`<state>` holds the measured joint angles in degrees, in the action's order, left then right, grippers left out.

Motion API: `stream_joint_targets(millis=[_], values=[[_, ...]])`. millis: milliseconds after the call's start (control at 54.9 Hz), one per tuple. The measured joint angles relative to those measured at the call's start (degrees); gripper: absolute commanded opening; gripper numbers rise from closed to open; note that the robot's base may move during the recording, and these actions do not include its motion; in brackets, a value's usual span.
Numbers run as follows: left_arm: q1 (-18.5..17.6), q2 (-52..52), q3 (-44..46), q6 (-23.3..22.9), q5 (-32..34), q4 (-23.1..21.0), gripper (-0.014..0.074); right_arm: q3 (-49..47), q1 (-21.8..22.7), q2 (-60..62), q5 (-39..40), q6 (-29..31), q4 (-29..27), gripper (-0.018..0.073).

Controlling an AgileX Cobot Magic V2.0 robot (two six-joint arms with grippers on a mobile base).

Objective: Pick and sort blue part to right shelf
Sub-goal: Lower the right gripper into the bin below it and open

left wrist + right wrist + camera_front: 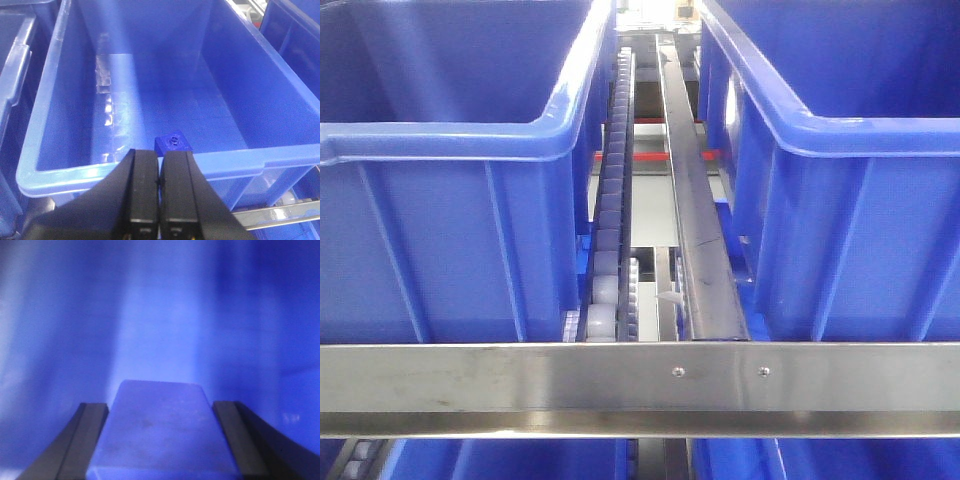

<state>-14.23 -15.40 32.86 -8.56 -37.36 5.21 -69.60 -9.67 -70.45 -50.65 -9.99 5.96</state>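
Step in hand: judged to be the carry-and-place stage; the right claw (pixel 159 440) pinches a pale blue block between its two dark fingers (pixel 85 440), probably the blue part (pixel 160 430), though the view is blurred.
Where the part is: between the right claw's fingers, against a blue background too blurred to tell whether it is a bin interior.
Another blue piece: a small blue block with a cap knob (pixel 173 142) sits just beyond the near wall of a large blue bin (pixel 75 175).
Left claw: the left claw (pixel 159 200) has its fingers pressed together, holding nothing, near that bin's rim.
Right shelf: the steel front rail (pixel 640 385), the roller track (pixel 610 230) and bins flank the centre.
Next move calls for: confirming the block is over a bin on the right shelf, then spreading the fingers.
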Motion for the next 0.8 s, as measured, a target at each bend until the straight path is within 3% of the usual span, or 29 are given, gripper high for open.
stream_joint_targets(millis=[218, 346, 655, 746, 801], values=[[0.0, 0.2, -0.1, 0.0, -1.1, 0.0, 0.0125, -7.2, 5.5, -16.4, -0.3, 6.5, -1.8, 0.0175], [0.0, 0.2, -0.1, 0.0, -1.1, 0.0, 0.0125, -9.8, 5.8, -24.0, 0.6, 10.0, -3.0, 0.0175], [0.0, 0.2, -0.1, 0.0, -1.2, 0.0, 0.0125, -10.8, 5.8, -34.4, 4.6, 10.9, -3.4, 0.0183], [0.0, 0.2, -0.1, 0.0, -1.2, 0.1, 0.0125, -11.0, 5.8, -35.1, 4.6, 10.9, -3.4, 0.0263], [0.0, 0.2, -0.1, 0.0, -1.2, 0.2, 0.0125, -11.0, 5.8, -35.3, 4.6, 10.9, -3.4, 0.0364]])
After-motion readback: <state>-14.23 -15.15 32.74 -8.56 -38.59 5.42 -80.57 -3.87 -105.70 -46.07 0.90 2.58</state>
